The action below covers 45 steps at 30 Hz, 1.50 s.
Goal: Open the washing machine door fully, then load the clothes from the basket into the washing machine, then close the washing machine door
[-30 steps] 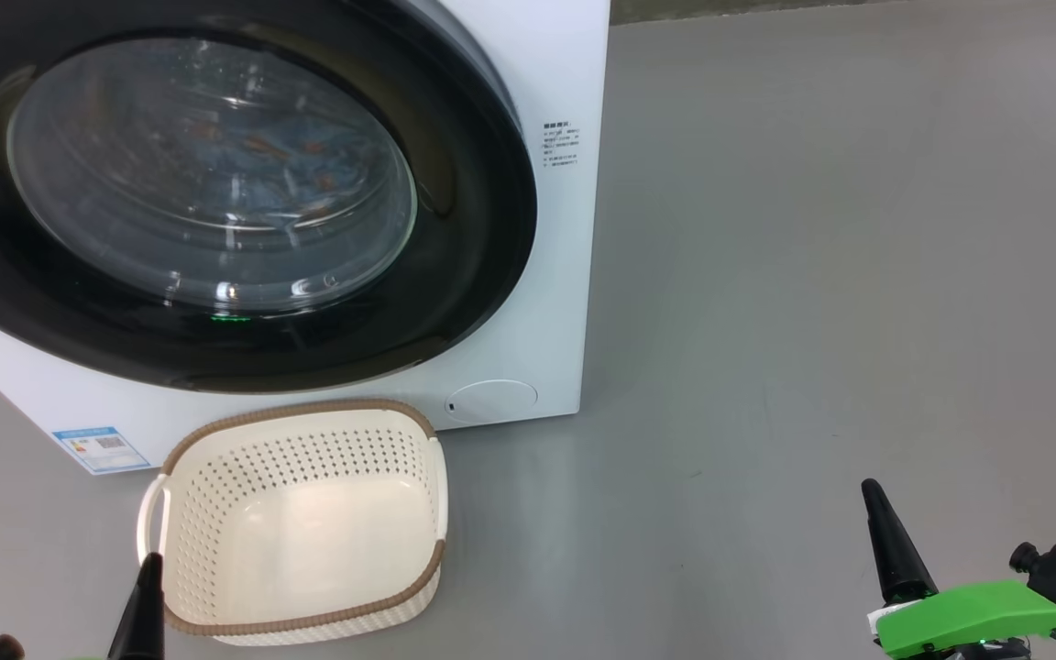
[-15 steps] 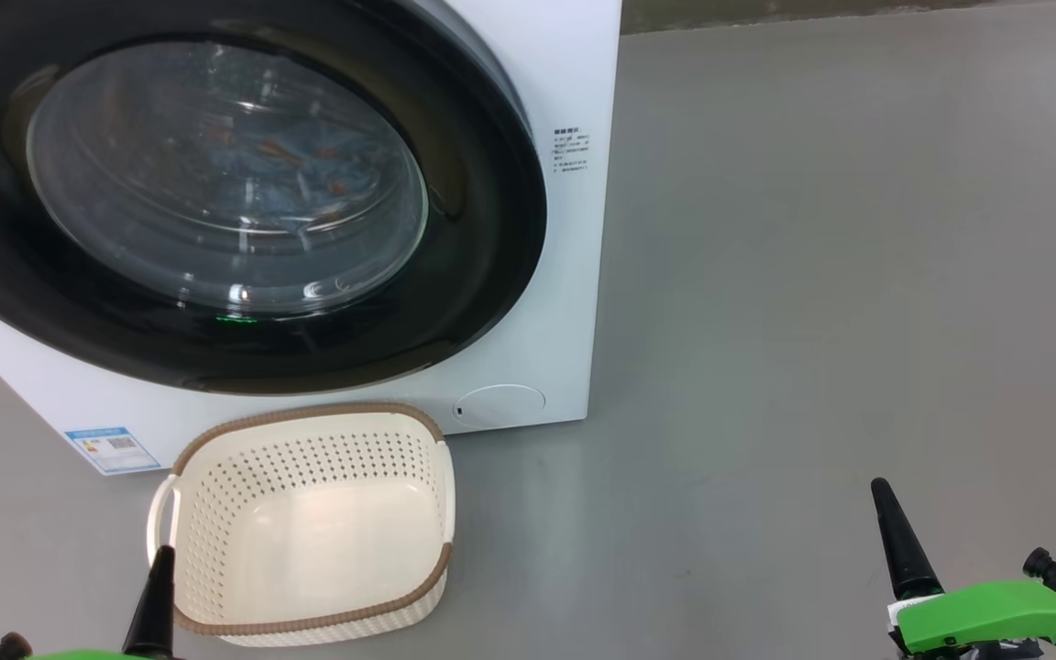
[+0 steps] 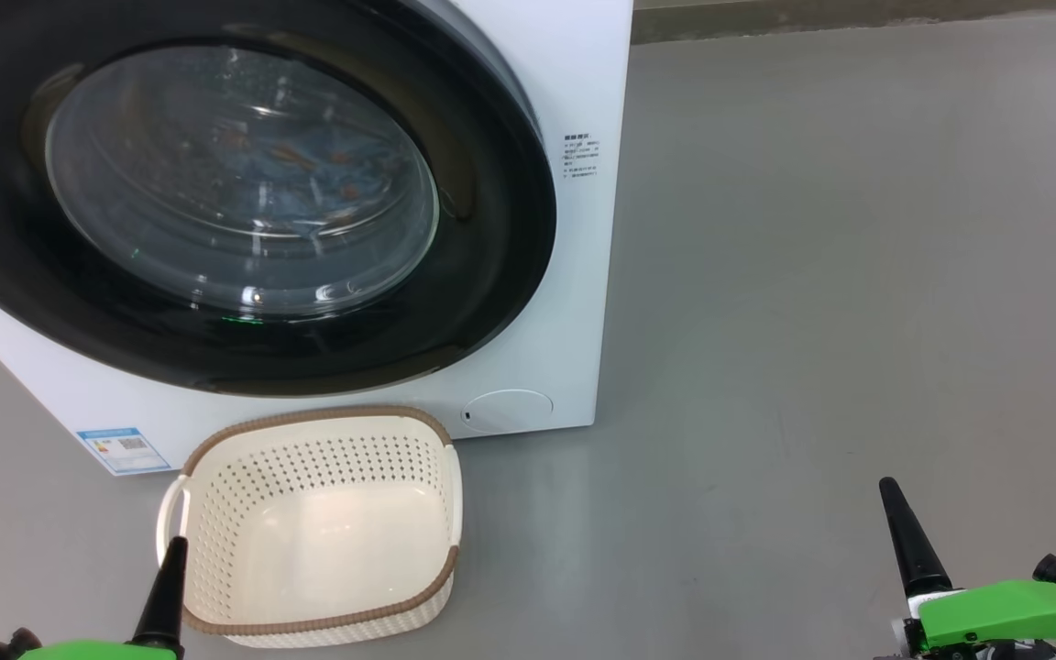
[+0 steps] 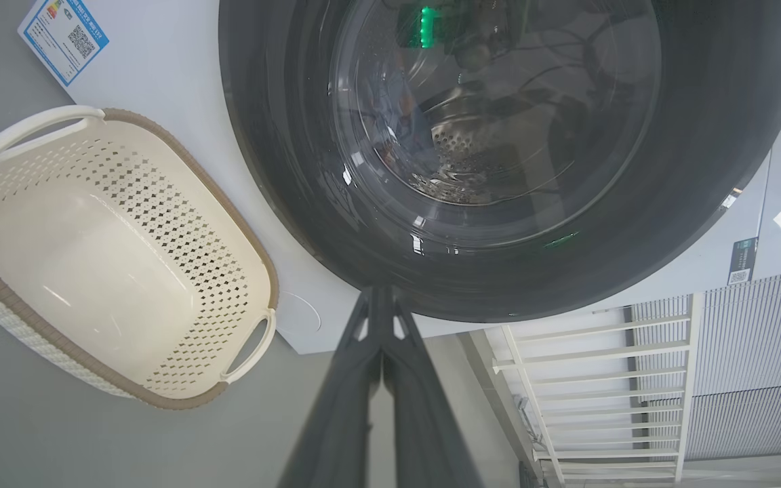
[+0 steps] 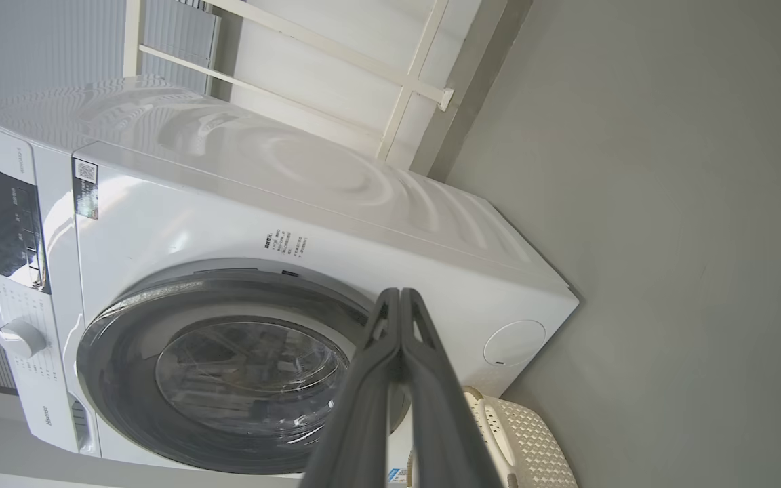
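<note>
Low at left, my left hand [image 3: 177, 543] is pinched shut on nothing, beside the perforated cream basket [image 3: 308, 415]. The glossy black door [image 3: 500, 229] sits closed on the white washer [image 3: 583, 82], with blue clothes [image 3: 299, 170] blurred behind its bulging glass. My right hand [image 3: 885, 486] is likewise shut, holding nothing. The right wrist view adds a round knob [image 5: 21, 337].

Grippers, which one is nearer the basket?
The left gripper: its tip overlaps the basket's left rim in the head view, while the right gripper sits far off over bare floor.
</note>
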Tool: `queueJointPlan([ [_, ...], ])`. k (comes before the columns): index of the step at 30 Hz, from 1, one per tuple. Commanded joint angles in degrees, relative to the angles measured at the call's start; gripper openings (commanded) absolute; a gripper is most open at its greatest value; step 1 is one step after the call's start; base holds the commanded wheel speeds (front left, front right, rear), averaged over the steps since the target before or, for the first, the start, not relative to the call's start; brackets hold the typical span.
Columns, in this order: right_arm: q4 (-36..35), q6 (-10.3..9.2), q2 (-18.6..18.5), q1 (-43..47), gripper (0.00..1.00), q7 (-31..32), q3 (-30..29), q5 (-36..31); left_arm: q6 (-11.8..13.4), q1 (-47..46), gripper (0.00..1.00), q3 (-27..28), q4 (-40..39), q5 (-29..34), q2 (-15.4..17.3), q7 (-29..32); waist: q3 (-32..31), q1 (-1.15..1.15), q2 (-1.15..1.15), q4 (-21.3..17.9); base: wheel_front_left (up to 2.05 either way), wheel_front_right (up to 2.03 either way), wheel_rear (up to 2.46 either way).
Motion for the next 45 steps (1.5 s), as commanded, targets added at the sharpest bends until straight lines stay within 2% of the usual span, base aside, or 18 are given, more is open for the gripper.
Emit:
queueJointPlan([
  [1, -1.7, -0.23, -0.5, -2.0, 0.0, 0.5, 0.6, 1.5, -0.1, -2.4, 0.0, 1.8, -1.0, -1.1, 0.6, 0.4, 0.0, 0.0, 0.0, 0.1, 0.0, 0.0, 0.0],
  [33, -2.3, -0.32, -0.3, -2.7, 0.0, 6.3, -1.6, 20.3, -0.1, -4.7, 0.0, 3.6, -0.2, -17.0, -2.3, 6.0, -1.6, 0.0, 0.0, 1.7, 0.0, 0.0, 0.0],
  [45, -2.3, -0.32, -0.1, -2.7, 0.0, 6.5, -1.8, 20.4, -0.1, -4.8, 0.0, 3.7, -0.2, -17.2, -2.4, 6.2, -1.6, 0.0, 0.0, 1.7, 0.0, 0.0, 0.0],
])
